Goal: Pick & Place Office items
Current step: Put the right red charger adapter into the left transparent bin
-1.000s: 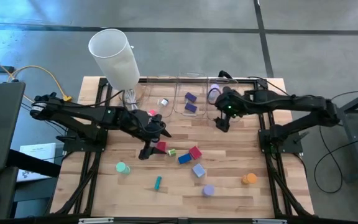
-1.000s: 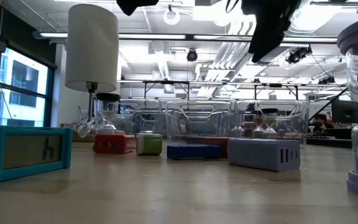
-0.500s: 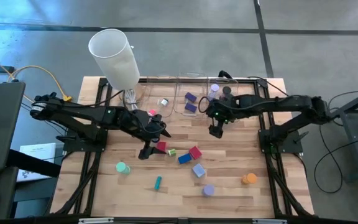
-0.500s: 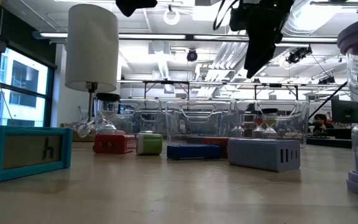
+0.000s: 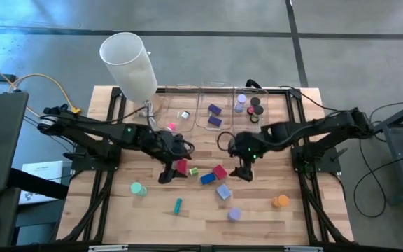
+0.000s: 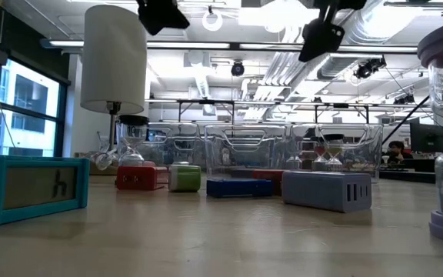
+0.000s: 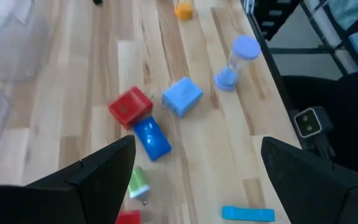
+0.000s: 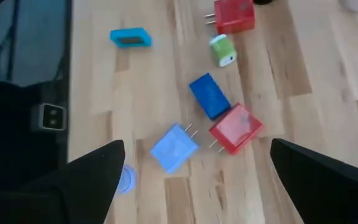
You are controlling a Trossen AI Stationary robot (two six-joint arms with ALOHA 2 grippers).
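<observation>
Two end effectors hung open over the table's middle. The right end effector stood just beside the red block, nearer it than the left end effector, which hovered by another red piece.

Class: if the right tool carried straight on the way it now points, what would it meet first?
Probably the red block or the dark blue block beside it; the open right tool hovers above that cluster, though depth is unclear.

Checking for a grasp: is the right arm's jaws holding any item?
No. The right gripper is open and empty above the blue block.
</observation>
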